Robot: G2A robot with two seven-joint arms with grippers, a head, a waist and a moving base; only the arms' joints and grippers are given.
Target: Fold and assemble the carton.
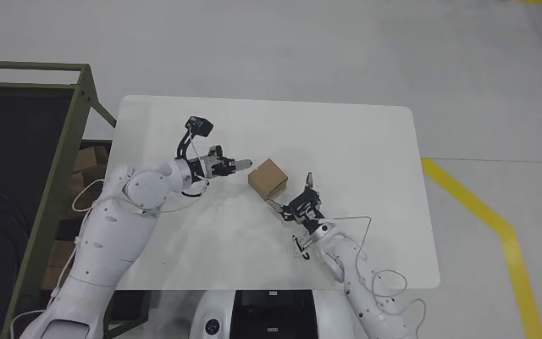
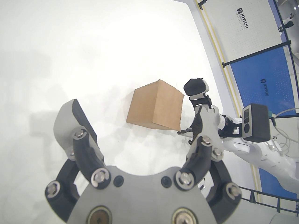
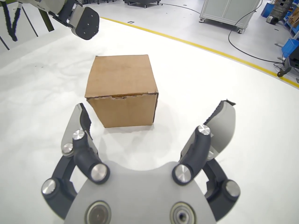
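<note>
you have the carton standing on the counter, about midway between its far and near edges and a little nearer the left edge than the right. it sits between the two pincers. the left pincer is just beside the carton, toward the left edge. the right pincer is close by, toward the near right corner. past the left edge you see a frame rack on the floor, with cardboard pieces stacked inside it.
</note>
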